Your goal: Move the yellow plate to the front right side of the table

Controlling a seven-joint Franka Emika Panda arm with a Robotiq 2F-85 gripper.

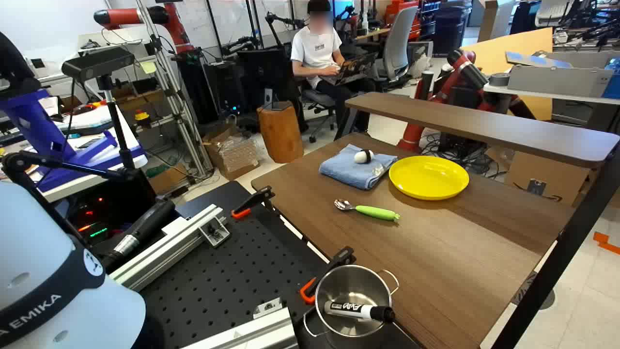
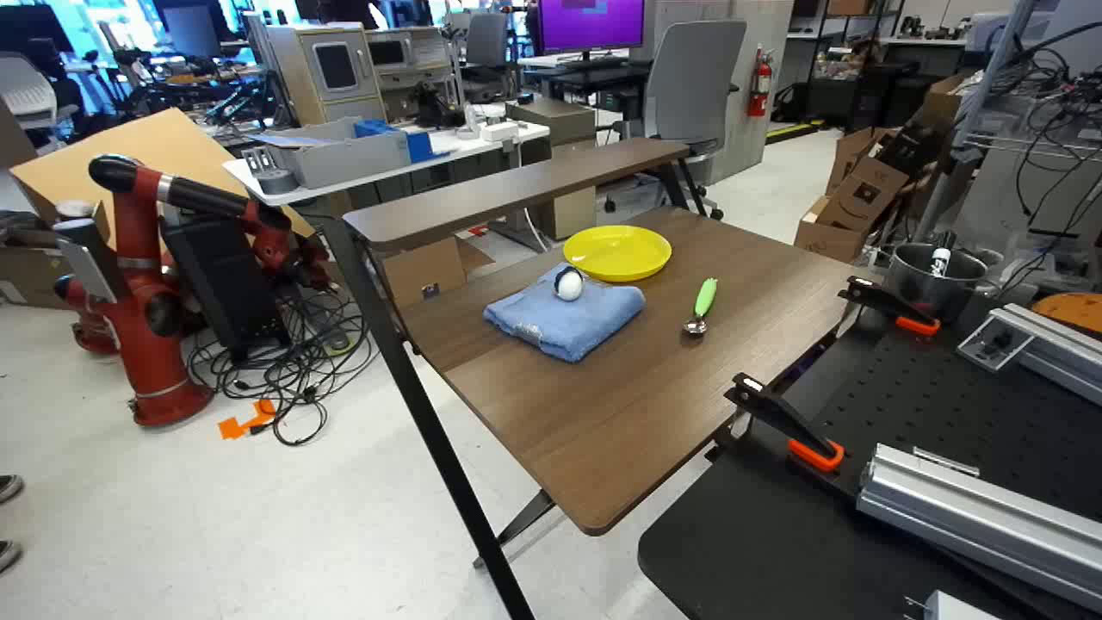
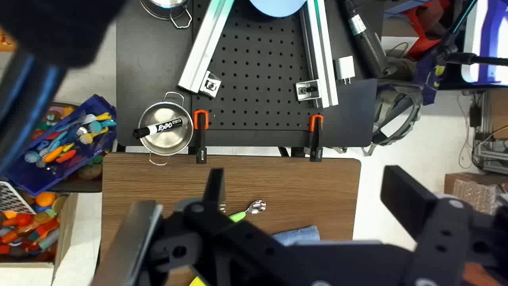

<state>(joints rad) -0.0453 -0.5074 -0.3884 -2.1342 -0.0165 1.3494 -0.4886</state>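
The bright yellow plate (image 1: 429,178) lies flat on the dark brown table (image 1: 460,252), beside the folded blue cloth. In an exterior view the plate (image 2: 617,253) and the table (image 2: 620,413) show again. In the wrist view only a small bit of the plate (image 3: 197,282) shows at the bottom edge; the gripper body hides the rest. My gripper (image 3: 304,181) is open with nothing between its fingers, high above the table (image 3: 301,198) and apart from the plate. The gripper is out of view in both exterior views.
The blue cloth (image 1: 356,167) bears a white, black-banded round object (image 1: 363,156). A green-handled spoon (image 1: 375,212) lies near the plate. A metal pot (image 1: 353,281) holding a marker stands by clamps (image 1: 334,271) at the table's edge. A raised shelf (image 1: 484,123) spans the table's far side.
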